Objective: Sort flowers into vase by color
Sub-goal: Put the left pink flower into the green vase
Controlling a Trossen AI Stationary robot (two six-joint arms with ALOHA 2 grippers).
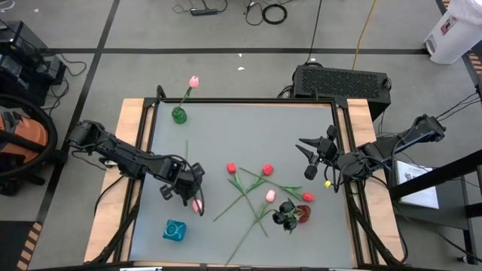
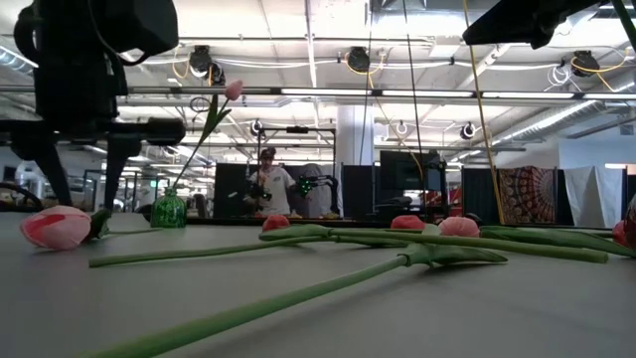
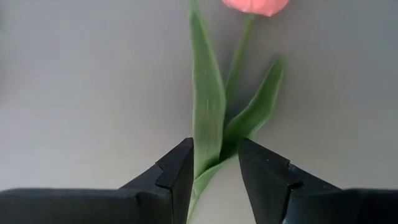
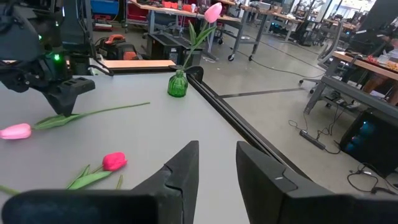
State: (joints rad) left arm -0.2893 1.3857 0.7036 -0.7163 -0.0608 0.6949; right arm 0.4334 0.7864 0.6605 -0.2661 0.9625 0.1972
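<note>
Left wrist view: pickup step in hand, left gripper [image 3: 214,165] held open astride the green stem of a pink artificial tulip [image 3: 214,121] lying flat on the grey table [image 3: 74,93]; closing is needed next.

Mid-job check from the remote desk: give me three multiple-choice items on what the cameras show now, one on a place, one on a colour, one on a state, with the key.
1. Where does the green vase stand?
A. near the table's far left corner
B. beside the red tulips
C. under the right gripper

2. What colour is the tulip in the green vase?
A. red
B. black
C. pink

3. How does the left gripper stand?
A. raised high, nothing between the jaws
B. low at the table, jaws astride a pink tulip's stem
C. out of view

Key: 1 A, the high view shows it at that corner. 2 C, its head is pink. 3 B, the left wrist view shows stem and leaf between the jaws.
</note>
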